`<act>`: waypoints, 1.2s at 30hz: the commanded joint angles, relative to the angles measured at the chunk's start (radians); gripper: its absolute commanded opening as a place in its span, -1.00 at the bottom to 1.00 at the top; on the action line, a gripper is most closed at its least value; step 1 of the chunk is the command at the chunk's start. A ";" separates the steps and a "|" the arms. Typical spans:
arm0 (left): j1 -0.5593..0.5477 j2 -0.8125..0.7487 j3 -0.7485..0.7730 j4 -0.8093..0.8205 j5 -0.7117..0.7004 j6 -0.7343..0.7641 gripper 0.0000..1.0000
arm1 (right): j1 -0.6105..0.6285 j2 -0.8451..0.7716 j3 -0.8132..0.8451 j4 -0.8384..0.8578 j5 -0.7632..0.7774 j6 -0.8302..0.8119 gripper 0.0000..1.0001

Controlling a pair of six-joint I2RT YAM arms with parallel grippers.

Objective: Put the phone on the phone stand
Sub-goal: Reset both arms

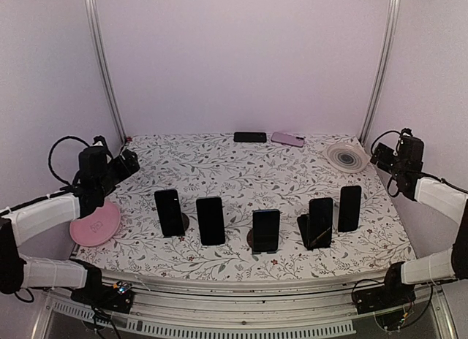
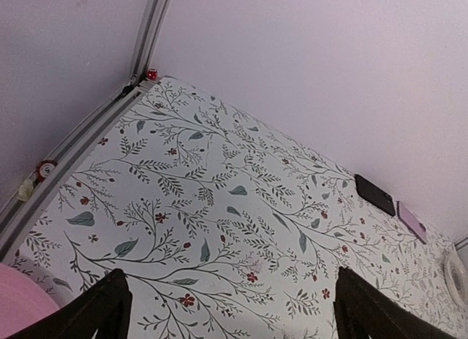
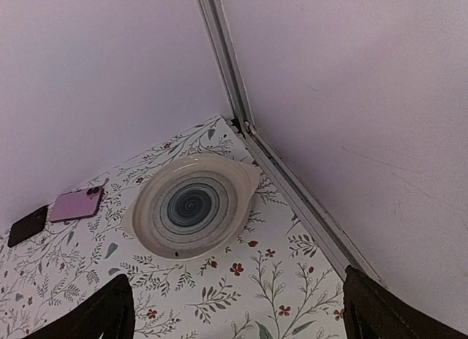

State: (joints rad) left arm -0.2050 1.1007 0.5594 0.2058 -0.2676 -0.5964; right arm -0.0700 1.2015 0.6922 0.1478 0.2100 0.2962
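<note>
Two phones lie flat at the table's back edge: a black phone (image 1: 250, 136) and a purple phone (image 1: 287, 139). Both also show in the left wrist view, the black phone (image 2: 374, 194) and the purple phone (image 2: 413, 221), and in the right wrist view, the purple phone (image 3: 75, 204) and the black phone (image 3: 28, 225). Several dark phones stand upright on stands in a row across the front, from the leftmost phone (image 1: 170, 212) to the rightmost phone (image 1: 349, 208). My left gripper (image 1: 130, 162) (image 2: 234, 317) is open and empty above the left side. My right gripper (image 1: 382, 158) (image 3: 241, 321) is open and empty at the far right.
A white bowl with a blue spiral (image 1: 346, 156) (image 3: 191, 206) sits at the back right corner, just to the left of my right gripper. A pink plate (image 1: 95, 223) (image 2: 18, 310) lies at the left edge. Metal frame posts and white walls close in the sides and back.
</note>
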 commanded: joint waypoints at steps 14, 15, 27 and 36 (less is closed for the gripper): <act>0.078 0.143 -0.133 0.330 -0.203 0.070 0.94 | -0.010 0.198 -0.435 0.947 0.027 -0.118 0.98; 0.079 0.143 -0.134 0.342 -0.203 0.081 0.93 | -0.010 0.205 -0.456 0.990 0.025 -0.119 0.98; 0.107 0.137 -0.191 0.558 -0.358 0.293 0.94 | 0.028 0.221 -0.500 1.111 0.036 -0.169 0.98; 0.123 0.219 -0.302 0.867 -0.436 0.456 0.94 | 0.034 0.242 -0.481 1.099 -0.021 -0.200 0.98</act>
State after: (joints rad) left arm -0.0998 1.2655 0.3077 0.8646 -0.6659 -0.2375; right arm -0.0422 1.4200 0.2058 1.2129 0.2264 0.1261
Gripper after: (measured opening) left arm 0.969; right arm 0.989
